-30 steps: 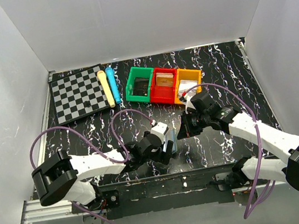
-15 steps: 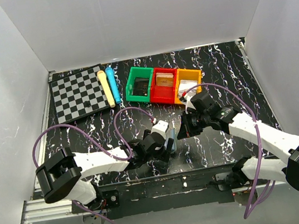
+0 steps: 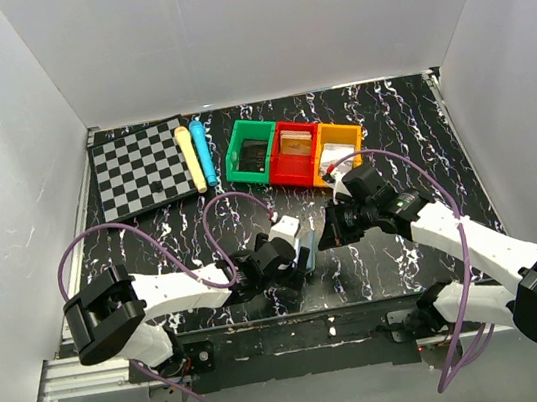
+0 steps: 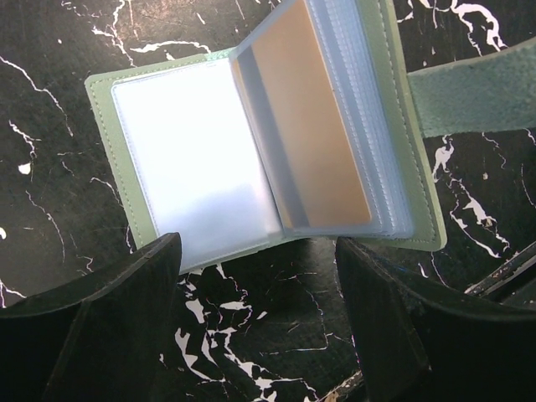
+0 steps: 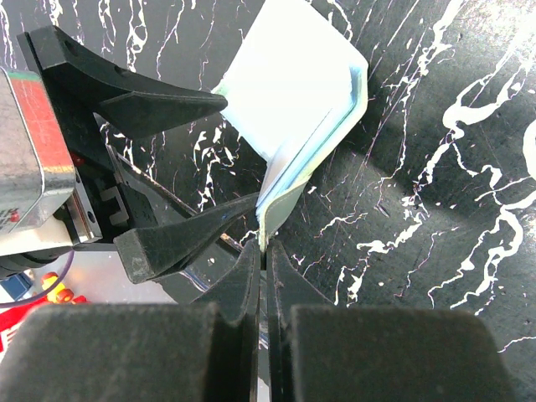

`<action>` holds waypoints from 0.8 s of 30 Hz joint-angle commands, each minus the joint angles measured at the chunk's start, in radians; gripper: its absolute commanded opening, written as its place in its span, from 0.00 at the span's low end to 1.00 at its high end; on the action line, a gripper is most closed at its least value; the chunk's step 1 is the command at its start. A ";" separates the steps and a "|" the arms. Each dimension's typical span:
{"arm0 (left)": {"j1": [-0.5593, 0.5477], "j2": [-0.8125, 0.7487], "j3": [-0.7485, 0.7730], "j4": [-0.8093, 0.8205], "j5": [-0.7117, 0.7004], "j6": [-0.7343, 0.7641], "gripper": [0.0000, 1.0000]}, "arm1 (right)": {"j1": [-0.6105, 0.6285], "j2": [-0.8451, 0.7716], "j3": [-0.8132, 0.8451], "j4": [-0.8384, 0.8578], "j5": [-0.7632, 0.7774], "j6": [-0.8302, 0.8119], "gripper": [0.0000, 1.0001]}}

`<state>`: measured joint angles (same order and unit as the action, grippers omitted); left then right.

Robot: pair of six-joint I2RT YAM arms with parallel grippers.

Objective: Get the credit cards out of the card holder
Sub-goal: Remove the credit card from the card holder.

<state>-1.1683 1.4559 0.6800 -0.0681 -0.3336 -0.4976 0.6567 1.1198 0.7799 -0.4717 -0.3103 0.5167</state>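
The card holder (image 4: 193,159) stands open like a book on the black marbled table, pale with a greenish stitched edge. A tan-orange credit card (image 4: 310,126) sits in the clear sleeves of its right panel, and the left panel's sleeve looks blank. My left gripper (image 4: 258,260) is open just below the holder's lower edge, with nothing between its fingers. My right gripper (image 5: 263,249) is shut on the strap on one panel of the card holder (image 5: 293,92). In the top view the holder (image 3: 308,249) stands between the left gripper (image 3: 296,260) and the right gripper (image 3: 326,235).
A checkerboard (image 3: 142,167) lies at the back left with a yellow stick (image 3: 188,157) and a blue stick (image 3: 204,152) beside it. Green (image 3: 251,151), red (image 3: 294,152) and orange (image 3: 337,153) bins stand in a row behind the grippers.
My left arm has edged slightly right toward the holder. The right gripper has kept its hold without moving.
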 commanded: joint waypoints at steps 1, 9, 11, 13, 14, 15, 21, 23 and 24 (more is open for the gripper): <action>-0.004 -0.043 -0.007 -0.019 -0.048 -0.021 0.73 | 0.008 -0.006 0.025 0.008 -0.013 -0.012 0.01; -0.002 -0.052 -0.007 -0.039 -0.070 -0.050 0.73 | 0.008 -0.005 0.018 0.008 -0.018 -0.021 0.01; -0.001 -0.057 -0.008 -0.047 -0.076 -0.058 0.73 | 0.008 -0.005 0.015 0.005 -0.019 -0.023 0.01; 0.001 -0.060 -0.010 -0.045 -0.077 -0.056 0.73 | 0.008 -0.005 0.013 0.004 -0.018 -0.029 0.01; 0.002 -0.061 -0.010 -0.047 -0.081 -0.059 0.73 | 0.008 -0.005 0.013 0.004 -0.018 -0.030 0.01; 0.004 -0.062 -0.011 -0.047 -0.082 -0.059 0.73 | 0.008 -0.006 0.013 0.002 -0.018 -0.030 0.01; 0.009 -0.058 -0.007 -0.061 -0.091 -0.068 0.73 | 0.008 -0.009 0.009 -0.002 -0.015 -0.037 0.01; 0.012 -0.063 -0.008 -0.067 -0.096 -0.075 0.73 | 0.008 -0.011 0.007 -0.002 -0.013 -0.038 0.01; 0.013 -0.065 -0.011 -0.068 -0.097 -0.076 0.73 | 0.008 -0.011 0.007 -0.002 -0.013 -0.038 0.01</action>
<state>-1.1645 1.4376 0.6777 -0.1215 -0.3862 -0.5552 0.6571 1.1198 0.7799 -0.4725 -0.3107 0.4938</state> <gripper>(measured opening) 0.736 0.039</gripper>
